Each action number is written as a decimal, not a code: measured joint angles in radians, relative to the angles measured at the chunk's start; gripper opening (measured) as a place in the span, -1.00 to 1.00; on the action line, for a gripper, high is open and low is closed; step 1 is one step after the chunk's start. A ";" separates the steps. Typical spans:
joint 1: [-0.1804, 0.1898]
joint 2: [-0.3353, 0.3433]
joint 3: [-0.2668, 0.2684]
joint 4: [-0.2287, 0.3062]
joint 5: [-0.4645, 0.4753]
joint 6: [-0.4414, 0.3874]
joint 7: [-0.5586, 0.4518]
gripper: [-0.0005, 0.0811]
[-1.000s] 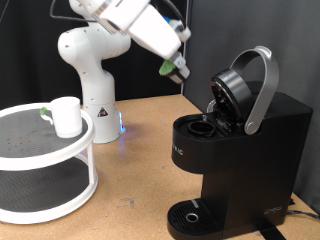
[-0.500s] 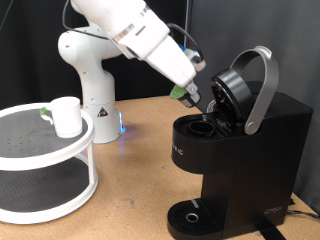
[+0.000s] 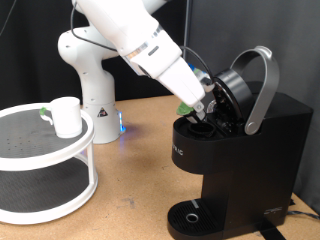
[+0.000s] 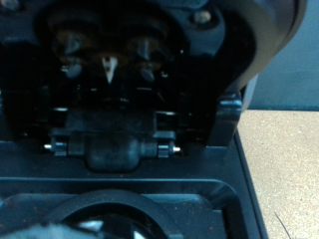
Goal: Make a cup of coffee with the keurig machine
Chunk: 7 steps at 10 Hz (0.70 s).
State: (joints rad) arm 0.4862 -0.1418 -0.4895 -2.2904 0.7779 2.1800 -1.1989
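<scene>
1. Dark curtain backs a brown counter [image 3: 140,150] that carries the keurig machine [image 3: 245,170] at the exterior view's right and a white two-tier round stand [image 3: 45,165] at its left.
2. On the stand's top tier sits the cup [image 3: 67,116], well apart from the machine; the round drip base [image 3: 190,216] is bare, so no cup is yet under the brew head.
3. The machine's grey arched lid handle [image 3: 262,85] is raised and the brew head tilted back, exposing the pod chamber [image 3: 203,128].
4. The end effector [image 3: 203,108] hangs just over that open chamber, angled down into it, with a green covering on its finger.
5. How wide the fingers are parted, and whether they grip anything, I cannot tell.
6. The wrist view looks straight into the black lid interior [image 4: 110,60] and down at the chamber rim [image 4: 110,204].
</scene>
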 joint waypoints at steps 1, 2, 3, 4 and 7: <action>0.001 0.012 0.005 0.000 0.010 0.008 -0.008 0.16; 0.002 0.023 0.009 -0.001 0.018 0.013 -0.016 0.16; 0.002 0.033 0.011 -0.001 0.019 0.015 -0.018 0.16; 0.002 0.042 0.014 -0.001 0.020 0.015 -0.019 0.16; 0.003 0.060 0.028 -0.001 0.020 0.015 -0.019 0.16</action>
State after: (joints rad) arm 0.4887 -0.0822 -0.4620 -2.2912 0.7976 2.1946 -1.2176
